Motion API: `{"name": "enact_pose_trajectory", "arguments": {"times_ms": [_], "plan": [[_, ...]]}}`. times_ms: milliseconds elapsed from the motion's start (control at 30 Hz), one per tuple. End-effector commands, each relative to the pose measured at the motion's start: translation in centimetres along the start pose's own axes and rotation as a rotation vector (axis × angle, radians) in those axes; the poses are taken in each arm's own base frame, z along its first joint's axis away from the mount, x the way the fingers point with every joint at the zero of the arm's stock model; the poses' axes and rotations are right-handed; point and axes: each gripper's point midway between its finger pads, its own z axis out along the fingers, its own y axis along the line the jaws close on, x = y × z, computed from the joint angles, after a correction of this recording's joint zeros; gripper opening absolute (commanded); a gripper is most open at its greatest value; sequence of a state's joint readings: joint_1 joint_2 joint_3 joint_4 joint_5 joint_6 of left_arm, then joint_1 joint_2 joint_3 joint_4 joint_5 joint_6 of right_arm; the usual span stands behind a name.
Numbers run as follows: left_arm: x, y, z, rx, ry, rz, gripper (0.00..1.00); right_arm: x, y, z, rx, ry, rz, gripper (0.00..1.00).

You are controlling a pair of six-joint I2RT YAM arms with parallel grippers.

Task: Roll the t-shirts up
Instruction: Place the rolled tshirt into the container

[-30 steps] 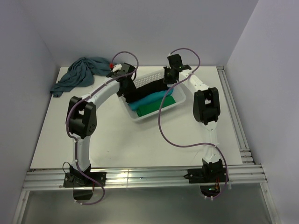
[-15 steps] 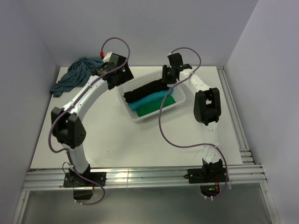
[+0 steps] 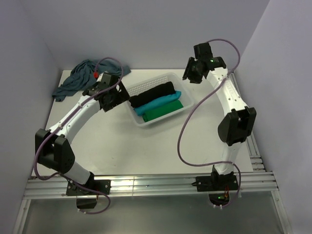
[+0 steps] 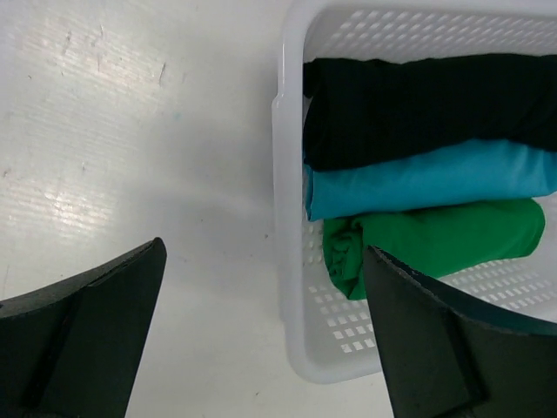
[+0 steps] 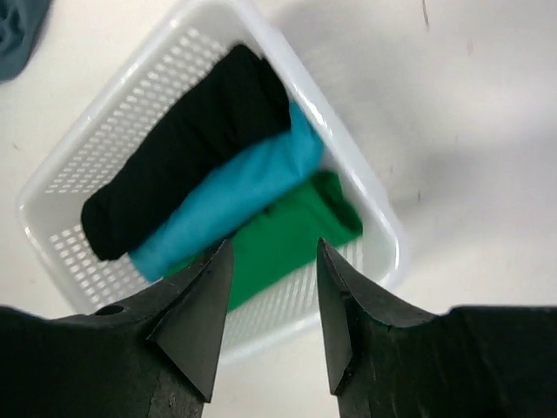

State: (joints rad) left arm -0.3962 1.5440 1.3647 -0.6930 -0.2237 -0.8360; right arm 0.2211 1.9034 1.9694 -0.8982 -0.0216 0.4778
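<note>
A white mesh basket (image 3: 146, 123) holds three rolled t-shirts side by side: black (image 3: 152, 93), turquoise (image 3: 158, 102) and green (image 3: 163, 111). A dusty-blue t-shirt (image 3: 80, 77) lies crumpled at the back left corner. My left gripper (image 3: 118, 97) hovers just left of the basket, open wide with nothing in it. In its wrist view the left gripper (image 4: 265, 252) frames the basket rim (image 4: 287, 218) and the green roll (image 4: 435, 239). My right gripper (image 3: 190, 74) hangs high to the right of the basket. The right gripper (image 5: 274, 248) is open and empty beside the basket's back right corner.
Grey walls close in the table at the back and on both sides. Aluminium rails (image 3: 146, 184) run along the near edge, and a further rail (image 3: 243, 117) runs down the right side. Purple cables (image 3: 187, 131) loop off both arms.
Both grippers have opened and pulled away from the basket. The left arm swung back to the left. The right arm rose up and to the right.
</note>
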Motion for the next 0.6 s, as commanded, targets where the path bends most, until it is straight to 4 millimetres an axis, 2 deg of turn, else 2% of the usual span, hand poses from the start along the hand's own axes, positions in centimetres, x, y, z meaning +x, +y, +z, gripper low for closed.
{"name": "enact_pose_trajectory", "arguments": {"times_ms": [0, 33, 67, 100, 133, 200, 267, 367, 433, 567], "plan": [[-1.0, -1.8, -1.5, 0.100, -0.028, -0.035, 0.99, 5.9, -2.8, -2.2, 0.173, 0.167, 0.182, 0.51], [-0.9, -1.8, -1.6, 0.108, -0.019, -0.040, 1.00, 6.5, -2.6, -3.3, 0.164, 0.173, 0.218, 0.60], [-0.9, -1.8, -1.5, 0.114, -0.016, -0.046, 1.00, 8.5, -2.4, -3.1, 0.165, 0.225, 0.291, 0.60], [-1.0, -1.9, -1.2, 0.124, -0.015, -0.057, 1.00, 9.4, -2.3, -3.3, 0.162, 0.249, 0.331, 0.61], [-0.7, -1.8, -0.8, 0.133, 0.004, -0.075, 0.99, 9.6, -1.6, -3.6, 0.136, 0.245, 0.400, 0.61], [-1.0, -1.5, -0.1, 0.144, 0.007, -0.107, 1.00, 11.6, -1.5, -3.2, 0.159, 0.293, 0.455, 0.61], [-1.3, -1.7, 0.7, 0.170, 0.000, -0.135, 0.99, 12.9, -0.6, -2.6, 0.154, 0.325, 0.490, 0.61], [-0.5, -1.5, 3.0, 0.153, 0.024, -0.136, 0.95, 15.2, 0.6, -1.3, 0.152, 0.372, 0.519, 0.61], [-0.1, -1.4, 4.0, 0.146, 0.037, -0.132, 0.94, 15.8, 1.4, -0.3, 0.142, 0.364, 0.525, 0.61], [0.3, -1.9, 6.1, 0.157, 0.045, -0.126, 0.90, 17.4, 1.7, 1.6, 0.165, 0.402, 0.572, 0.61]]}}
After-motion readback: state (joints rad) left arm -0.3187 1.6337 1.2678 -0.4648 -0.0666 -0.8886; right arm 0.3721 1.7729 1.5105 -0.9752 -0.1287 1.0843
